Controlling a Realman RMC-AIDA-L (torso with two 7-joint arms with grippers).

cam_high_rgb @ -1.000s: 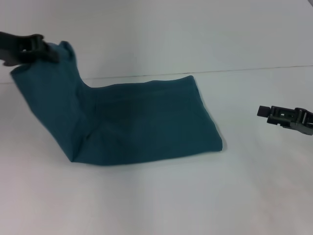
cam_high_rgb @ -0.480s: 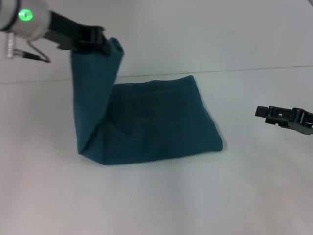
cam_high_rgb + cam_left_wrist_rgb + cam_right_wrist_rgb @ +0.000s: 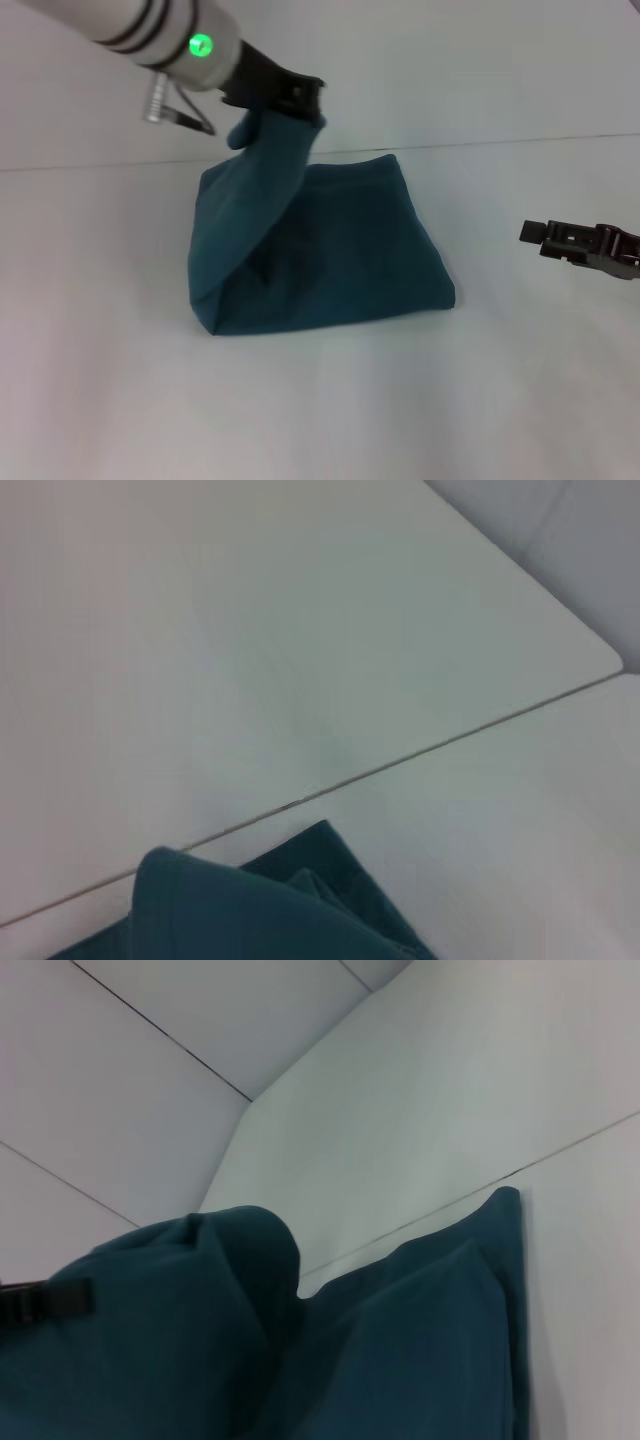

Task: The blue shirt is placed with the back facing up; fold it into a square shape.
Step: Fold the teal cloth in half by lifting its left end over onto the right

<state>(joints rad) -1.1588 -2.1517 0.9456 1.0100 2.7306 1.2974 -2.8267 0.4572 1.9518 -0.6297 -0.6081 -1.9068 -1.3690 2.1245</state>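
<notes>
The blue shirt point(image 3: 330, 250) lies folded in the middle of the white table, plain dark teal side up. My left gripper point(image 3: 300, 100) is shut on the shirt's left end and holds it lifted above the folded part, so the cloth hangs down in a slanted flap. The shirt also shows in the left wrist view point(image 3: 250, 910) and the right wrist view point(image 3: 400, 1340). My right gripper point(image 3: 535, 233) hovers to the right of the shirt, apart from it and empty.
The white table point(image 3: 320, 410) stretches around the shirt. A thin seam point(image 3: 520, 143) crosses the table behind the shirt. The left arm's cable point(image 3: 180, 110) hangs under the wrist.
My left gripper has carried the shirt's left end rightward over the folded part, from the far left to above the shirt's middle. The right gripper has barely moved.
</notes>
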